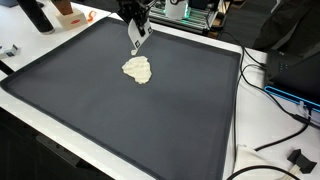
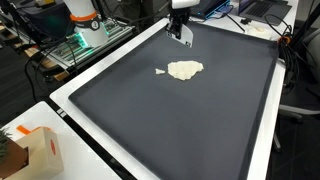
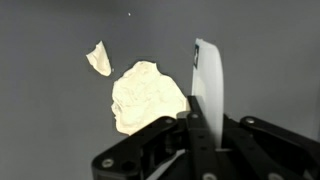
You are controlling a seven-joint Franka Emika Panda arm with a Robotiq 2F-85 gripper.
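Observation:
A cream, dough-like lump (image 1: 137, 69) lies on a dark grey mat (image 1: 120, 120) in both exterior views, lump (image 2: 184, 70), mat (image 2: 180, 120). A small torn-off scrap (image 2: 160, 71) lies just beside it. My gripper (image 1: 136, 30) hangs above the mat just beyond the lump, also seen in an exterior view (image 2: 181, 30). It is shut on a thin white flat blade (image 3: 207, 85) that sticks out between the fingers (image 3: 200, 125). In the wrist view the lump (image 3: 147, 95) is left of the blade and the scrap (image 3: 99, 58) is further left.
The mat lies on a white table (image 1: 235, 150). A cardboard box (image 2: 35, 150) stands at one corner. A dark bottle (image 1: 38, 15) and an orange object (image 1: 68, 12) stand near another edge. Cables and black equipment (image 1: 290, 90) lie beside the table.

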